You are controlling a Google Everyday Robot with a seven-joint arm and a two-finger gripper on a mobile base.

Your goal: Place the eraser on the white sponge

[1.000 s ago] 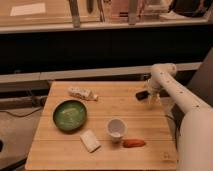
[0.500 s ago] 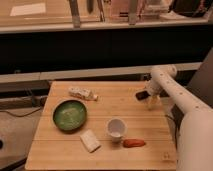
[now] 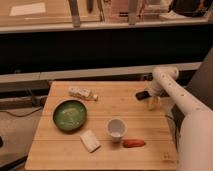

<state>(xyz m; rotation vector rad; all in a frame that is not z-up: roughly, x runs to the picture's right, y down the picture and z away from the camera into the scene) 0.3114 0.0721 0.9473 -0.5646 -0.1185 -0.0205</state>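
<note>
The eraser (image 3: 141, 94), a small black block, lies on the wooden table (image 3: 60, 152) near its far right edge. My gripper (image 3: 151, 102) hangs down from the white arm at the table's right side, just right of the eraser and close to it. I cannot tell whether it touches the eraser. The white sponge (image 3: 90, 141), an off-white pad, lies near the front of the table, left of the white cup (image 3: 116, 128) and far from the gripper.
A green bowl (image 3: 70, 114) sits at the left. A whitish tube with dark marks (image 3: 82, 93) lies behind it. An orange-red carrot-like piece (image 3: 134, 143) lies right of the cup. A dark counter runs behind the table.
</note>
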